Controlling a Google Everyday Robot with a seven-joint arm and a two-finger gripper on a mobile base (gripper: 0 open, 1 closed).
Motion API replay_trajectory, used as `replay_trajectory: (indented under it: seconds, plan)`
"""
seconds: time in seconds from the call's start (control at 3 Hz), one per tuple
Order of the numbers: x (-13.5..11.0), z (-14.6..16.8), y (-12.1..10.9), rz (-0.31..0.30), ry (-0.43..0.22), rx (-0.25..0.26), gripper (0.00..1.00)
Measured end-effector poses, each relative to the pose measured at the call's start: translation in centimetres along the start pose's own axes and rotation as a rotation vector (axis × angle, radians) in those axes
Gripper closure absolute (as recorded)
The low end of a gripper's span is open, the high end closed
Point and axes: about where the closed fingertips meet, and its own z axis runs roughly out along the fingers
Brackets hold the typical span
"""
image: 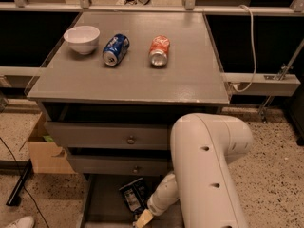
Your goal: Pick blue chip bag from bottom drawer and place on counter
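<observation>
The blue chip bag lies flat on the floor of the open bottom drawer, dark with pale label patches. My white arm reaches down from the right into that drawer. The gripper sits at the lower edge of the view, just below and right of the bag and close to its near end. Most of the gripper is cut off by the frame edge. The grey counter tops the cabinet above.
On the counter stand a white bowl, a blue soda can and an orange soda can, both on their sides. Two knobbed drawers jut out above the bottom one. A cardboard box sits left of the cabinet.
</observation>
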Motion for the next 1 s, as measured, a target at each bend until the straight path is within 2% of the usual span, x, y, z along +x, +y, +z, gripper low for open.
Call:
replay_trajectory:
  seconds: [0.33, 0.67, 1.0]
  plan:
    - [0.0, 1.9, -0.4, 0.094, -0.011, -0.014, 0.0]
    - [-0.1, 3.0, -1.3, 0.161, -0.021, -0.015, 0.0]
    - [-0.3, 3.3, -1.1, 0.161, -0.026, -0.021, 0.0]
